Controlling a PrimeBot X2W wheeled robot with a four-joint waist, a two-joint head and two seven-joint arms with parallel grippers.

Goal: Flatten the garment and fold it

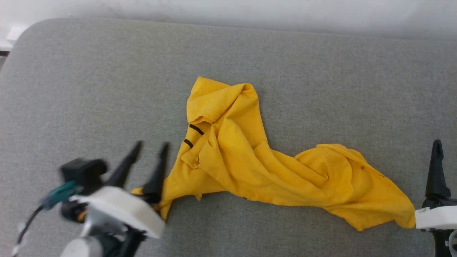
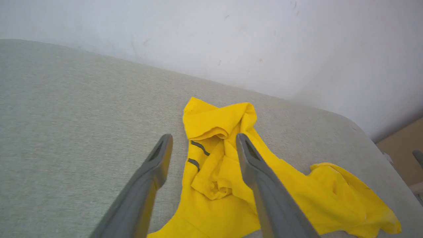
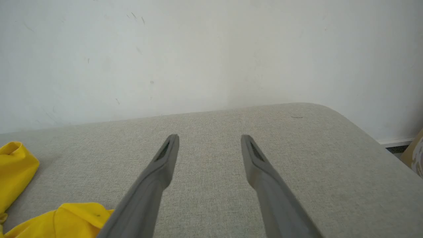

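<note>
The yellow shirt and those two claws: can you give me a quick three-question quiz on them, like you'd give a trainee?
1. True or false: the garment lies flat and neatly folded on the grey padded surface.
2. The left claw and the right claw are: A) both open; B) both shut on cloth; C) one open, one shut.
3. In the head view, what colour are the two short stripes showing on the cloth?
Key: 1 false, it is crumpled; 2 A; 3 black.
</note>
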